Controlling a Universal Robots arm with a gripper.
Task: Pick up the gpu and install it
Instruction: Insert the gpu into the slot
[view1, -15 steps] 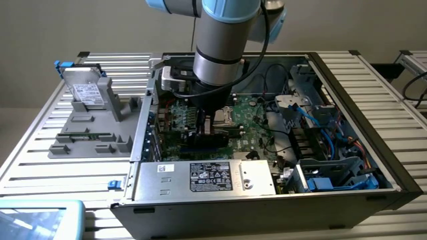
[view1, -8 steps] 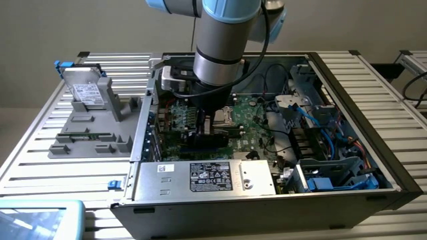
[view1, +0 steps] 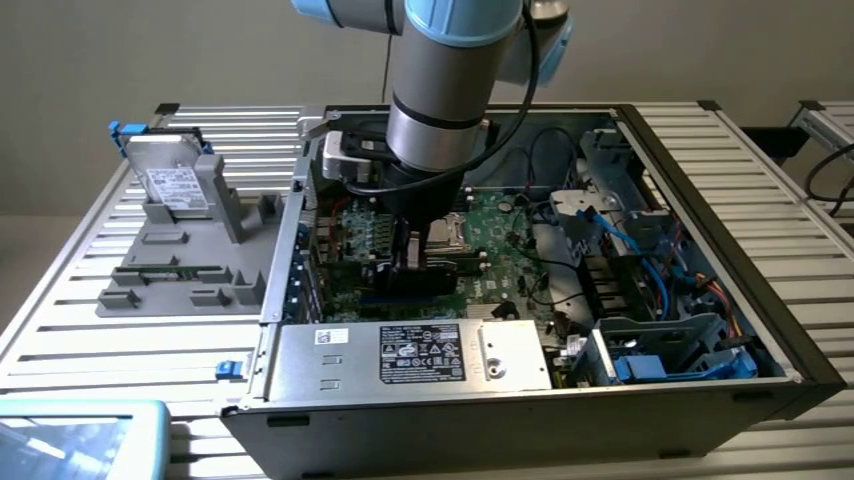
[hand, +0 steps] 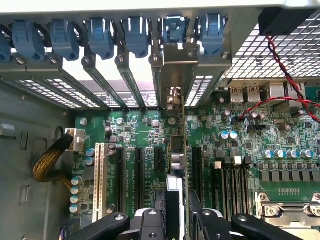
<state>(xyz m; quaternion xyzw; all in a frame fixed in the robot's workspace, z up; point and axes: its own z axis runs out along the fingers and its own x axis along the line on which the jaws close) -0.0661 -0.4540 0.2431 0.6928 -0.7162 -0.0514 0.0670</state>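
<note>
Install step in hand, judging by the layout: claw (hand: 176, 212) gripping the gpu (hand: 178, 150) edge-on, jaws closed partway on the thin card, down inside the open computer case (view1: 694, 150). Card standing upright over the motherboard (hand: 240, 150), running along the line of the black expansion slots (hand: 140, 170); silver end bracket (hand: 176, 67) reaching up against the rear slot openings, under the row of blue retention clips (hand: 135, 35). Whether the card edge is already seated in its slot: cannot tell, contact line hidden by the claw.

Next move, as a judgement: calling for a straight push down along the slot, card kept vertical, bracket kept in line with its rear opening.

Room for moving: tight. Neighbouring slots lying just beside the card on both sides; white slot (hand: 98, 180) farther off. Heat-sink area (view1: 447, 235) near the claw in the exterior view. Power supply (view1: 414, 355) and blue cables (view1: 667, 260) standing well apart. Grey parts tray (view1: 187, 250) sitting outside the case on the counter (view1: 80, 320).
</note>
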